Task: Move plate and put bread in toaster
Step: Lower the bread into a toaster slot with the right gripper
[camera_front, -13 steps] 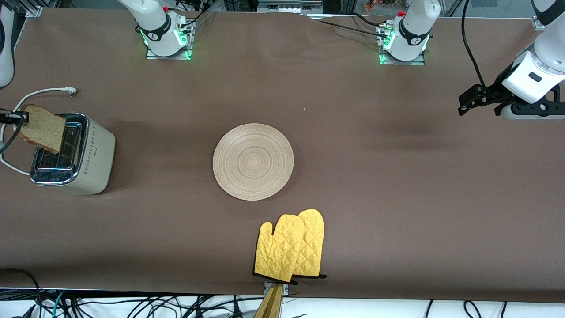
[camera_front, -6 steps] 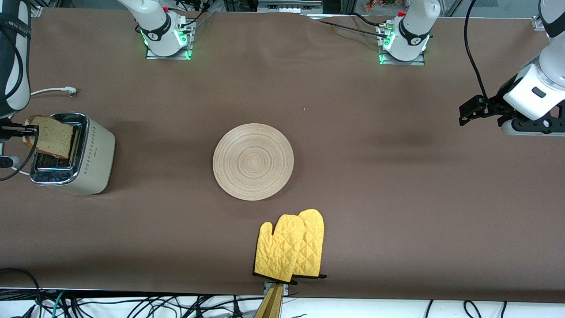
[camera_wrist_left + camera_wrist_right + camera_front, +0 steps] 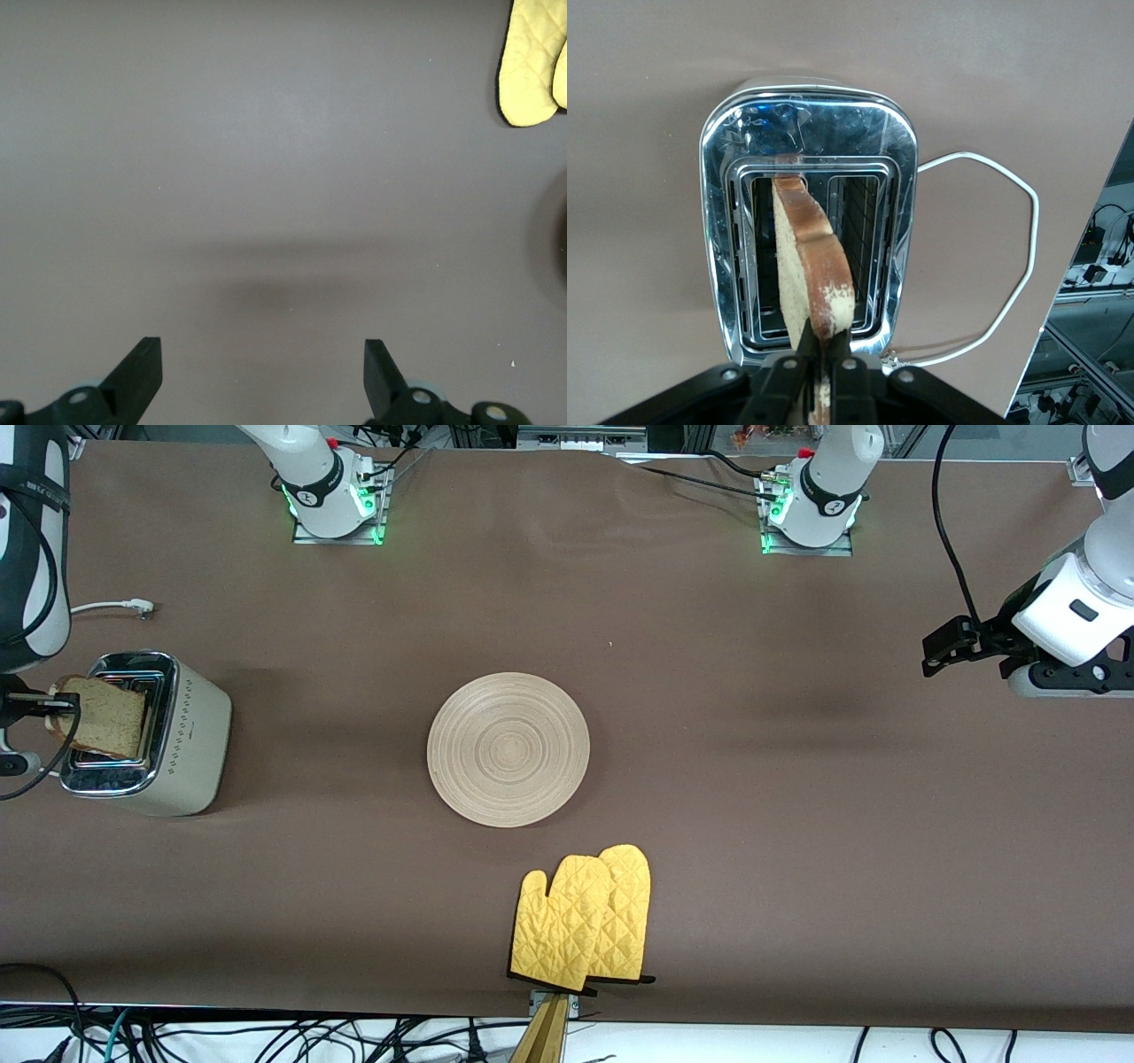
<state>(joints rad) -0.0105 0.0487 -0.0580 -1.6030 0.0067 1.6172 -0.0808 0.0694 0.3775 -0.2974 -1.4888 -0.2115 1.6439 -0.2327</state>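
Observation:
The cream-white toaster (image 3: 190, 735) stands at the right arm's end of the table, its chrome top (image 3: 895, 159) facing up. My right gripper (image 3: 66, 707) is over it, shut on the crust edge of the bread (image 3: 106, 717). In the right wrist view the bread (image 3: 811, 257) stands on edge with its lower end reaching into one slot, and the gripper (image 3: 822, 354) pinches its upper end. The wooden plate (image 3: 508, 749) lies bare at the table's middle. My left gripper (image 3: 939, 651) hangs open over bare table at the left arm's end, and it (image 3: 263, 372) holds nothing.
Two yellow oven mitts (image 3: 585, 921) lie near the front edge, nearer the camera than the plate; one mitt (image 3: 532, 62) shows in the left wrist view. The toaster's white cord (image 3: 1010, 266) loops on the table beside the toaster.
The right gripper has brought the bread down from above the toaster and turned it more upright, so its lower end now enters a slot. The left arm has barely shifted.

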